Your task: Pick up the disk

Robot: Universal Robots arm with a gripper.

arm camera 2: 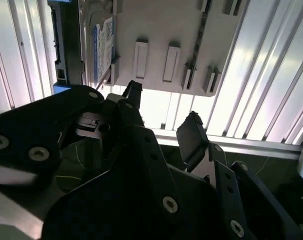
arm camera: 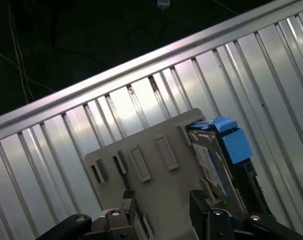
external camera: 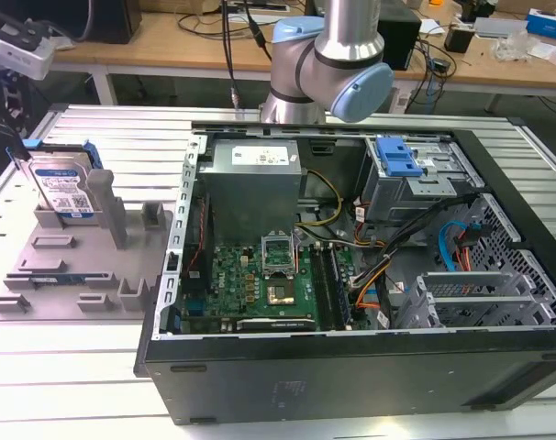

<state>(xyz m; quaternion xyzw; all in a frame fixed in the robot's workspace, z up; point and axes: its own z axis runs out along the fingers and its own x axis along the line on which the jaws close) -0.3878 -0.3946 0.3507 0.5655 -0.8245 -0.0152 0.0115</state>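
The disk (external camera: 65, 191) is stood on edge in a slot at the far corner of a grey tray (external camera: 85, 258), on the exterior view's left, with its printed label turned toward the near side and a blue side rail (external camera: 96, 180) seen along its edge. The tray is laid on a slatted table (external camera: 122, 128), and its edge on the exterior view's right is set just beside the wall of an open computer case (external camera: 351, 371), so little room is left on that side. Open slats are left clear on the tray's far side and on the exterior view's left of it, out to the table's edge. The arm (external camera: 338, 46) is seen at the far side, behind the case. In the second wrist view the gripper (arm camera 2: 161, 107) is held above the tray with its dark fingers (arm camera 2: 194, 140) spread apart; nothing is clamped between them and bare slats are seen through the gap. The disk is kept well apart from the fingertips, offset to one side of the gap rather than between them. In the first wrist view the table's edge rail (arm camera: 141, 60) is crossed behind the tray, with dark floor beyond it.
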